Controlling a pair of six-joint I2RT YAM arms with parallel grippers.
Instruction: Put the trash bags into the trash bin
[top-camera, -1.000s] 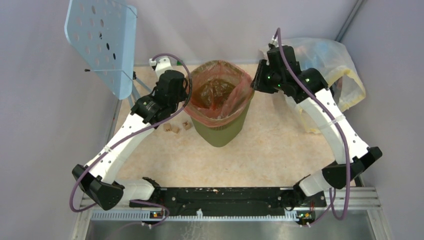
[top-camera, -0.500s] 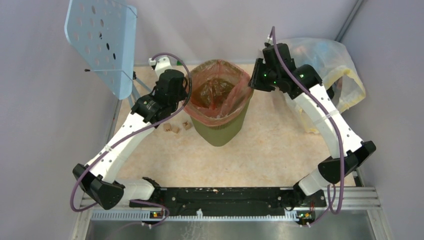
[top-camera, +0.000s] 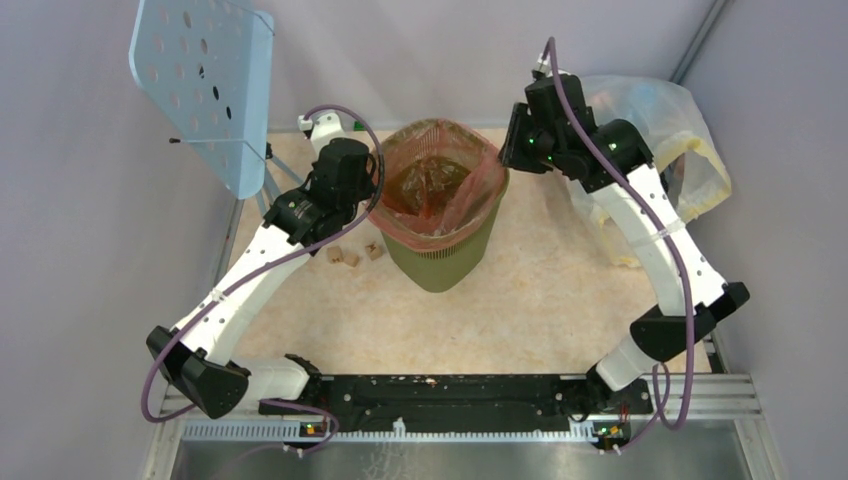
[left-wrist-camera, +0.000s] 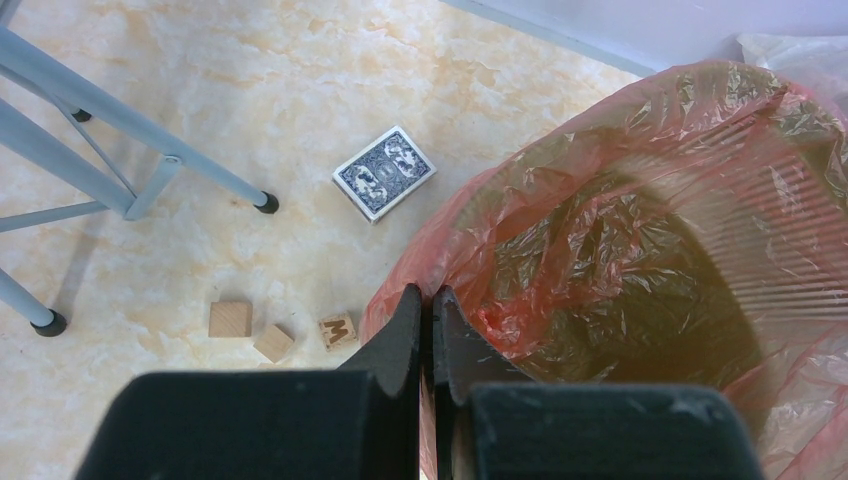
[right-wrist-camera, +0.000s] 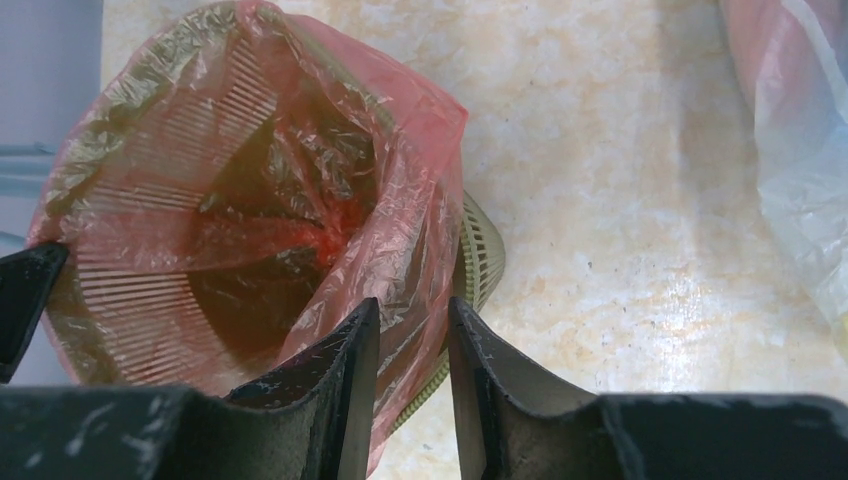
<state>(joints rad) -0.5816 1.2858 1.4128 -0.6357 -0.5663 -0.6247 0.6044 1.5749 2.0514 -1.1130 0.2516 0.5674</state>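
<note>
Top view: the trash bag (top-camera: 440, 180) sits inside the trash bin (top-camera: 440, 265), its mouth spread between both claws.

Left wrist: the left claw (left-wrist-camera: 427, 297) is pressed together at the bag's edge; whether it pinches film, I cannot tell.

Right wrist: the right claw (right-wrist-camera: 412, 310) stands apart over the rim. Probably only settling the edge remains.

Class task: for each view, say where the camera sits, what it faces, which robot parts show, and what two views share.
Top external: above, behind the bases, facing down at the table; left arm, right arm show.
Left wrist: on the left arm, facing down; left pincer shut at the trash bag rim.
Right wrist: on the right arm, facing down; right pincer, jaws apart, at the trash bin rim.
Shared: both wrist views show the bag.
</note>
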